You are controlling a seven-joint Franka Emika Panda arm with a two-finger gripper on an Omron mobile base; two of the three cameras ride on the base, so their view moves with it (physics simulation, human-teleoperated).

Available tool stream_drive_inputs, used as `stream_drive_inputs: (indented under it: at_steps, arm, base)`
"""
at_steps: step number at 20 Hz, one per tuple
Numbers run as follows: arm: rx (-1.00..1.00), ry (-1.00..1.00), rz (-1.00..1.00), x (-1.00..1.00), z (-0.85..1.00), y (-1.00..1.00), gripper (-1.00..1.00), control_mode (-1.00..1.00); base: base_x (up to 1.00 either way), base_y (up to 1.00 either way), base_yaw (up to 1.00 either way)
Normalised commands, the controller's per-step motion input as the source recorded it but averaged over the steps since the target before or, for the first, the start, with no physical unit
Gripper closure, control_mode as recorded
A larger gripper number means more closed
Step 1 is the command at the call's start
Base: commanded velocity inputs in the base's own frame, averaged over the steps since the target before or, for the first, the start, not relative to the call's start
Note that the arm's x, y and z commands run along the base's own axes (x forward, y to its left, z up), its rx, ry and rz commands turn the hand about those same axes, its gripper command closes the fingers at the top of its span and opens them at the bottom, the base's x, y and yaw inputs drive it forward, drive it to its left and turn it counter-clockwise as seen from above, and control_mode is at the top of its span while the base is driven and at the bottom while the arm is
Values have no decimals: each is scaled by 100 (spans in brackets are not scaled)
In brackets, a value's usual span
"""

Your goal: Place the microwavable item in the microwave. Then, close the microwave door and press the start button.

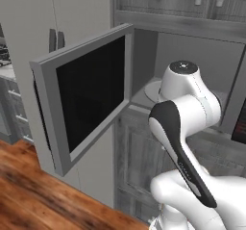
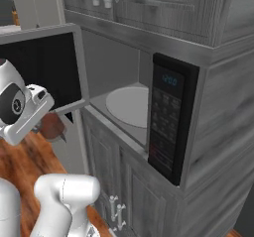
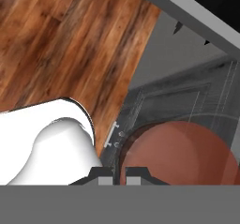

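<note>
Reddish-brown cup [image 3: 180, 153] | end effector [image 3: 119, 172] clenched on its rim | microwave [image 2: 171, 114] display unreadable

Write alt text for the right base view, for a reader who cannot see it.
The robot's hand holds a reddish-brown cup low, in front of the open microwave door. To the right, the microwave cavity shows a pale turntable plate beside a dark control strip with a lit display.

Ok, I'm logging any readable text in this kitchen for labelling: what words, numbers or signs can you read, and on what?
Display on the microwave control strip: bluish digits, too blurred to read for certain.
Buttons below the display: small marks, too small to read.
Microwave door, cabinets, cup in the hand: no text.
</note>
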Motion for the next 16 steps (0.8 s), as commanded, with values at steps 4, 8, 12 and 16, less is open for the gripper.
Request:
stream_drive_inputs:
  at_steps: [4, 8, 12, 16]
  arm:
    - [0, 0, 0, 0, 0, 0, 100, 100]
    - [0, 0, 0, 0, 0, 0, 100, 100]
    - [0, 0, 0, 0, 0, 0, 100, 100]
    - [0, 0, 0, 24, 0, -27, 100, -100]
  base:
    - [-24, 0, 0]
    - [-3, 0, 0]
    - [2, 0, 0]
    - [5, 0, 0]
